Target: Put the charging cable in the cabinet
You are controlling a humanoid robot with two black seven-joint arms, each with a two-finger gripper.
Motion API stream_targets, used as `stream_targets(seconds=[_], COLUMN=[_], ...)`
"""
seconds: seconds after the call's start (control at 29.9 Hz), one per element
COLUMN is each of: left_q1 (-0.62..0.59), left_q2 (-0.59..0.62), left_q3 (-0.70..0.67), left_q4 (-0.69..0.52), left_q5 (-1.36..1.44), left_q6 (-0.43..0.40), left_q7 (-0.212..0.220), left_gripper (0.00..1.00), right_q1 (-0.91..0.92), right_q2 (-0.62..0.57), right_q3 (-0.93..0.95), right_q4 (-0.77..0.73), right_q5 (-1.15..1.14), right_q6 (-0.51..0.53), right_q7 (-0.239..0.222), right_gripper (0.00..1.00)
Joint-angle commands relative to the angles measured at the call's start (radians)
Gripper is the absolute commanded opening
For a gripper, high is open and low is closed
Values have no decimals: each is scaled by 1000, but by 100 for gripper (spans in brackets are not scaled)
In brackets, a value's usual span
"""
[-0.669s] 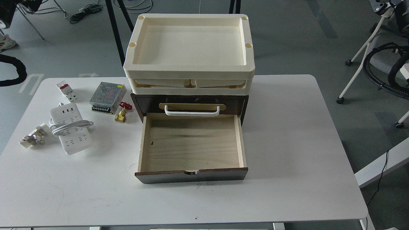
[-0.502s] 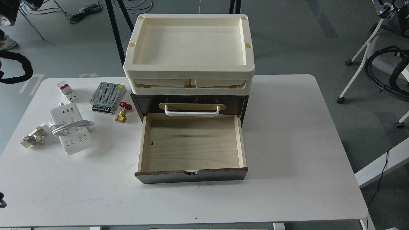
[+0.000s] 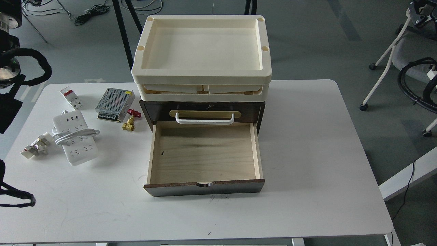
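Note:
The charging cable (image 3: 75,137), a white power strip with its cord coiled round the middle, lies flat on the left of the white table (image 3: 307,153). The cabinet (image 3: 202,111) is a dark brown box at the table's middle. Its lower drawer (image 3: 205,155) is pulled out towards me, with an empty pale wood inside. A white bar handle (image 3: 205,119) sits above it. Parts of my left arm (image 3: 13,68) show at the left edge, parts of my right arm (image 3: 423,78) at the top right. Neither gripper shows.
Cream trays (image 3: 201,71) are stacked on the cabinet. Near the cable lie a small breaker with a red switch (image 3: 71,97), a perforated metal power supply (image 3: 115,104), a brass valve with a red handle (image 3: 129,123) and a white plug adapter (image 3: 34,145).

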Motion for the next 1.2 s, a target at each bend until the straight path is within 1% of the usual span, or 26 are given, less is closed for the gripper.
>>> stream_targets(seconds=[0.0, 0.1, 0.2, 0.27, 0.37, 0.43, 0.5, 0.77, 0.87, 0.97, 1.04, 1.17], left_q1=[-2, -4, -1, 9, 19, 27, 39, 67, 67, 67, 67, 68], left_q2=[10, 85, 180, 260, 412, 516, 599, 814, 863, 902, 914, 909], left_q3=[-91, -165, -162, -127, -15, 8, 17, 19, 22, 27, 57, 83], left_q4=[-68, -156, -314, -426, -576, -668, -728, -914, -974, -1018, -1024, -1017], left_q5=[2, -1, 6, 11, 60, 132, 221, 809, 1029, 1183, 1307, 1667], left_q6=[0, 0, 0, 0, 0, 0, 0, 0, 0, 0, 0, 0], left_q7=[-38, -38, -38, -38, -38, -38, -38, -38, -38, -38, -38, -38], left_gripper=[100, 100, 100, 100, 100, 100, 100, 100, 100, 100, 100, 100], right_q1=[-4, -4, -9, -15, -23, -26, -35, -43, -44, -56, -63, -73], right_q2=[-15, -22, -22, -22, -22, -22, -22, -25, -64, -91, -108, -133], right_q3=[1, 1, 3, 3, 4, 4, 4, 37, 37, 38, 38, 38], right_q4=[0, 0, -2, -2, -2, -2, 2, 17, 37, 48, 48, 49], right_q5=[0, 0, 0, 0, 0, 0, 0, 0, 1, 1, 8, 31], right_q6=[0, 0, 0, 0, 0, 0, 0, 0, 0, 0, 0, 0], right_q7=[0, 0, 0, 1, 1, 1, 1, 0, 0, 0, 0, 0], right_gripper=[100, 100, 100, 100, 100, 100, 100, 100, 100, 100, 100, 100])
